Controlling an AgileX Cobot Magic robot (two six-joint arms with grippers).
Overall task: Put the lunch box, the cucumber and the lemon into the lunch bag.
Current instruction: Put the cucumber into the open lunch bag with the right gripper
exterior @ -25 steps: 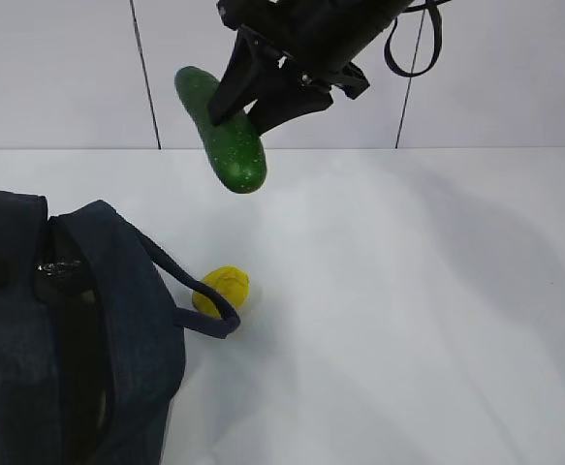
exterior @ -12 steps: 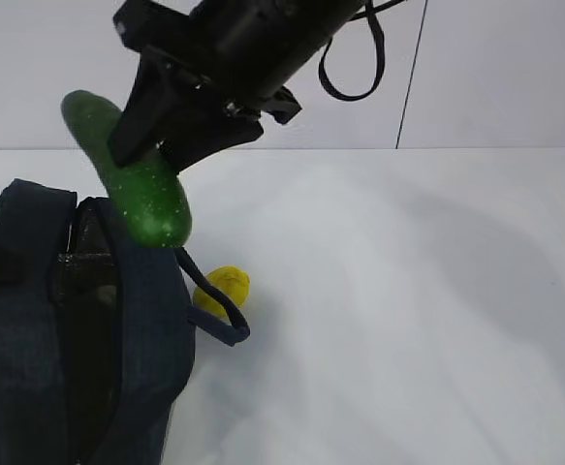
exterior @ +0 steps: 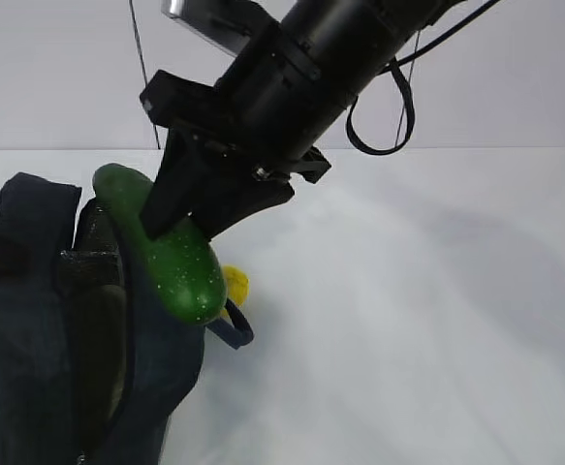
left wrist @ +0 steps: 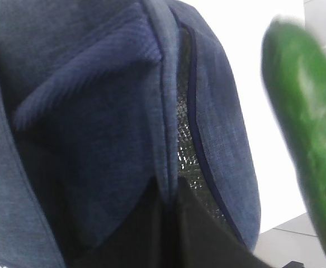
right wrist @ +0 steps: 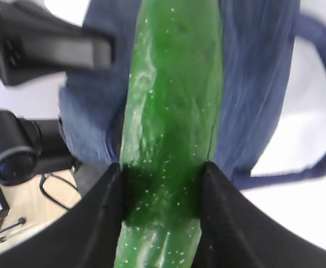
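The right gripper [exterior: 180, 228], jaws clamped on the cucumber [exterior: 171, 254], has swung it from mid-air down over the lunch bag [exterior: 30, 329] at the tabletop's near-left corner — drop looks next — lemon [exterior: 235, 284] waiting beside, left jaws shut.

dark green speckled cucumber [exterior: 166, 250], tilted, held in the air over the navy lunch bag [exterior: 30, 349]. bag open at the top, silvery lining showing. yellow lemon [exterior: 235, 284] beside the bag's strap handle, mostly hidden behind the cucumber.
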